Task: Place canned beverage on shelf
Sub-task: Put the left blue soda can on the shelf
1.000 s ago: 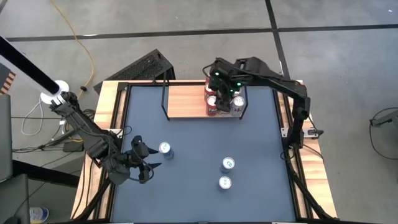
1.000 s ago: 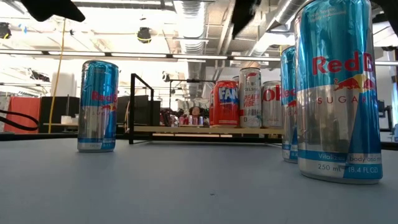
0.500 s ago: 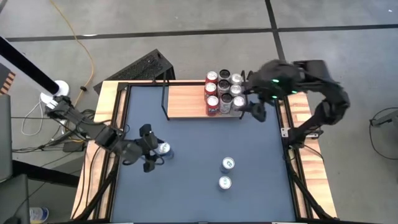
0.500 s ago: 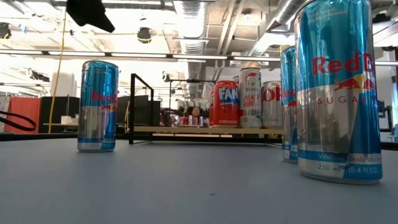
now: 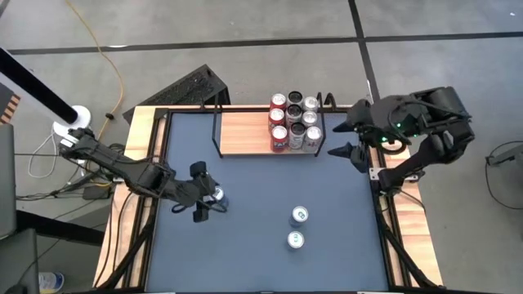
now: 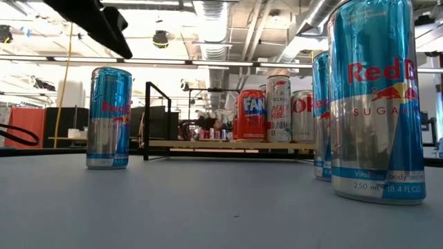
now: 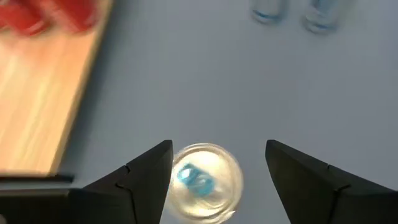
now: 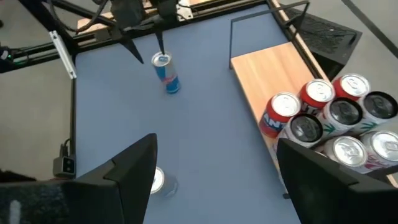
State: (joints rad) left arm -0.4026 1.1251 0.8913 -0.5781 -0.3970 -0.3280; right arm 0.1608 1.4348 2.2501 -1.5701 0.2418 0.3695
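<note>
**While spread over a lone can, not yet gripping**

Though lowered right over the slim blue-and-silver aluminium can (image 7: 205, 182), no contact visible from the left tool (image 7: 219, 149): dark fingers splayed wide, one on either side of the round lid, apparently set so as to close on the narrow cylinder from above. Upright on the matte dark grey surface (image 5: 343, 204), well apart from the small light-wood shelf with thin black wire ends (image 5: 243, 131).

Just off the shelf's right end, the right tool (image 5: 345, 140), raised, likewise spread and empty, probably kept clear to leave the way open.

Packed tight at the shelf's right end, a cluster of nine upright cans (image 5: 294, 122), red and silver, shiny tops up; bare smooth board to their left, likely room for more. Nearer the front, two more slim blue-and-silver cans (image 5: 297, 227), standing close together, untouched.

Thin smooth metal walls, tall narrow shape: easily tipped by an off-centre squeeze, judging by form.
</note>
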